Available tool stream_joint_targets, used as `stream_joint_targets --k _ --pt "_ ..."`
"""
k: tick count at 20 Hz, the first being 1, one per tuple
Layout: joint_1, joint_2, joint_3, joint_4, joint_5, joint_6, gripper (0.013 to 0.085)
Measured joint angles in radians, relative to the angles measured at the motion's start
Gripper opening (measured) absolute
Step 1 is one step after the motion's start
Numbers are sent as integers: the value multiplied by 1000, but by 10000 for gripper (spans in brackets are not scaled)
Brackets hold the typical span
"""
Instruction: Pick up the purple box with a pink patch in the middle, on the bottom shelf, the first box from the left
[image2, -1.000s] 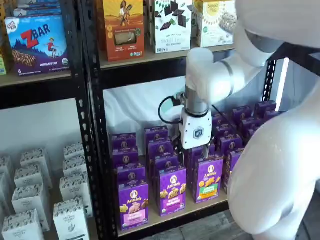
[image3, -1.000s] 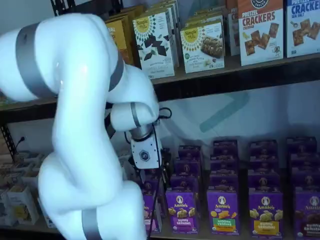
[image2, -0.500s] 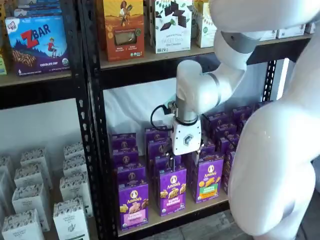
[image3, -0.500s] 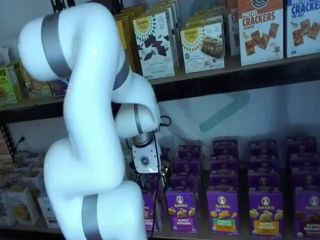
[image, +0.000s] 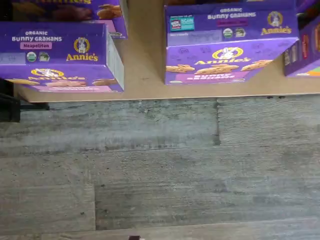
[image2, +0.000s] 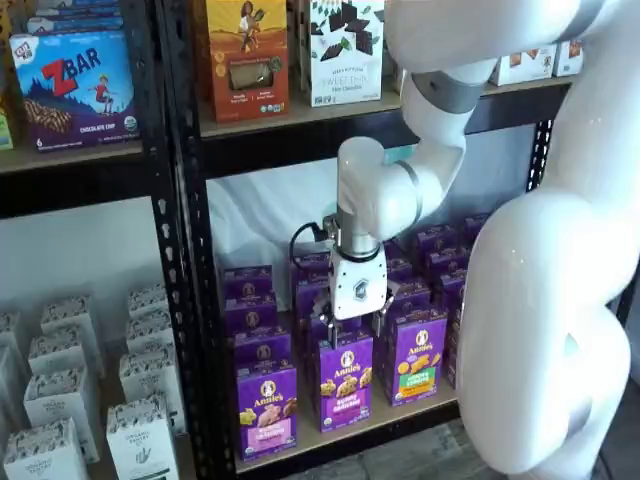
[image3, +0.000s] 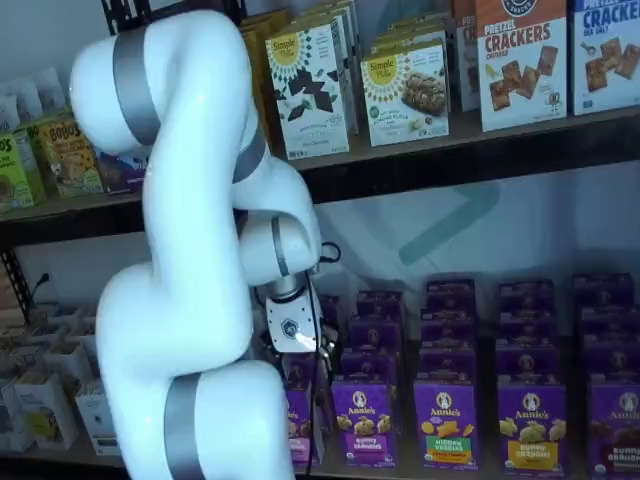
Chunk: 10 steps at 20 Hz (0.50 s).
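The purple box with the pale pink panel (image2: 266, 408) stands upright at the front left of the bottom shelf (image2: 405, 408). In the wrist view it shows as the carton with a pink "Neapolitan" label (image: 60, 55) on the tan board (image: 144, 60). My gripper (image2: 352, 328) hangs over the neighbouring column, just above the carton with the dark magenta panel (image2: 346, 382). It is to the right of the pink-panel box and higher. A gap shows between its black fingers and nothing is in them. In a shelf view my arm hides most of the pink-panel box (image3: 300, 428).
A purple carton with a green panel (image2: 418, 358) stands further right, with more purple rows behind. A black upright (image2: 195, 300) stands just left of the pink-panel box. White cartons (image2: 60, 400) fill the left bay. Grey plank floor (image: 160, 165) lies below the shelf edge.
The gripper has moved left along the bottom shelf, from over the green-panel carton's column to over the dark-magenta-panel carton's column, and a little lower. The boxes have not moved.
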<state>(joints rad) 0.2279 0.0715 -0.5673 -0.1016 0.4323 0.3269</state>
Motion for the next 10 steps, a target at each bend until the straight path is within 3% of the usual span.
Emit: stream_joint_targets --k 10 --pt "11 134 -65 72 -71 -54 850"
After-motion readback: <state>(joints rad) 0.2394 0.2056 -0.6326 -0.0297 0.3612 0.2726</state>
